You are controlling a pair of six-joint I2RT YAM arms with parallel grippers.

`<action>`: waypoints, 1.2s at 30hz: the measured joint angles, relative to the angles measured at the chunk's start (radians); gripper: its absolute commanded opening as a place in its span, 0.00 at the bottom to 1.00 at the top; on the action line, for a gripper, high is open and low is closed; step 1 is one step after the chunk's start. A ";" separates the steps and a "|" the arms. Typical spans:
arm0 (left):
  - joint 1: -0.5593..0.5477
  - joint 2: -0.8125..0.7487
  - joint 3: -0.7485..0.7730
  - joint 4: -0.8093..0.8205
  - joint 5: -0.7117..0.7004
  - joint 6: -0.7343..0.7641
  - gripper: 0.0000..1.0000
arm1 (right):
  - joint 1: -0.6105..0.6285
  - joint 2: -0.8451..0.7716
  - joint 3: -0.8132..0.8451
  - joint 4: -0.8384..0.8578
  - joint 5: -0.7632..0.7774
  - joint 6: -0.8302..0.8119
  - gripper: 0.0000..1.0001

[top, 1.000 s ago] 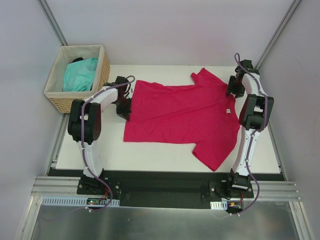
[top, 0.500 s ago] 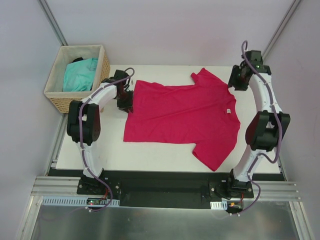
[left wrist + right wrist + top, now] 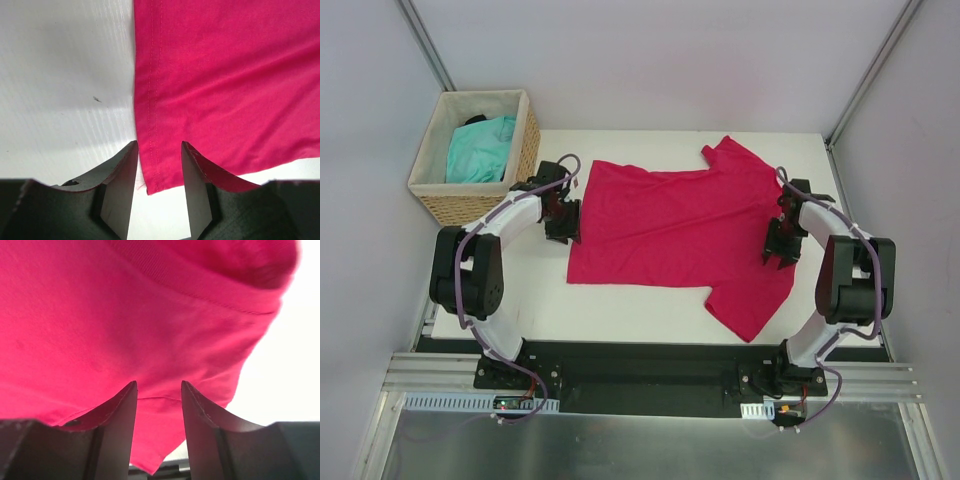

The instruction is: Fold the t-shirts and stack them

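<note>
The crimson-pink t-shirt (image 3: pixel 680 225) lies spread flat on the white table, with its hem to the left and its neck to the right. My left gripper (image 3: pixel 563 215) is open at the hem's near left corner. In the left wrist view (image 3: pixel 158 146) the stitched hem corner (image 3: pixel 150 175) lies between the jaws. My right gripper (image 3: pixel 779 241) is open low over the shirt's neck edge, and pink fabric (image 3: pixel 150 315) fills the right wrist view (image 3: pixel 159 385). The neck label is hidden. The turquoise t-shirt (image 3: pixel 480 148) lies crumpled in the basket.
The wicker basket (image 3: pixel 425 172) stands at the far left, just off the table. One sleeve (image 3: pixel 750 305) points toward the near edge and the other (image 3: pixel 728 152) toward the far edge. Bare table (image 3: pixel 620 305) shows near the front. Grey walls close in on both sides.
My right arm has swung from the far right corner down onto the shirt's neck edge. My left gripper has shifted slightly along the hem's left corner.
</note>
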 measured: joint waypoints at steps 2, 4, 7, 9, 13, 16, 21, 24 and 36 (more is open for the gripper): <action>0.000 0.000 -0.019 0.027 0.000 -0.010 0.39 | -0.008 -0.026 -0.011 0.022 0.011 -0.002 0.42; 0.000 0.000 -0.033 0.043 0.001 -0.019 0.39 | -0.020 -0.054 -0.021 0.044 0.016 -0.006 0.42; 0.000 0.000 -0.039 0.062 0.001 -0.029 0.38 | -0.031 -0.092 -0.032 0.054 0.028 -0.014 0.41; 0.000 0.000 -0.039 0.075 0.001 -0.034 0.38 | -0.035 -0.120 -0.033 0.054 0.042 -0.019 0.40; 0.000 0.000 -0.039 0.093 0.001 -0.042 0.37 | -0.040 -0.138 -0.033 0.040 0.085 -0.041 0.39; 0.000 0.000 -0.039 0.094 0.001 -0.043 0.36 | -0.048 -0.137 -0.033 0.006 0.124 -0.055 0.39; 0.000 0.000 -0.043 0.100 0.001 -0.044 0.35 | -0.093 -0.137 -0.057 -0.017 0.150 -0.080 0.38; 0.000 0.000 -0.053 0.100 0.001 -0.044 0.35 | -0.126 -0.137 -0.081 -0.013 0.144 -0.091 0.38; 0.000 0.000 -0.054 0.100 0.000 -0.044 0.33 | -0.160 -0.101 -0.124 0.077 0.029 -0.094 0.28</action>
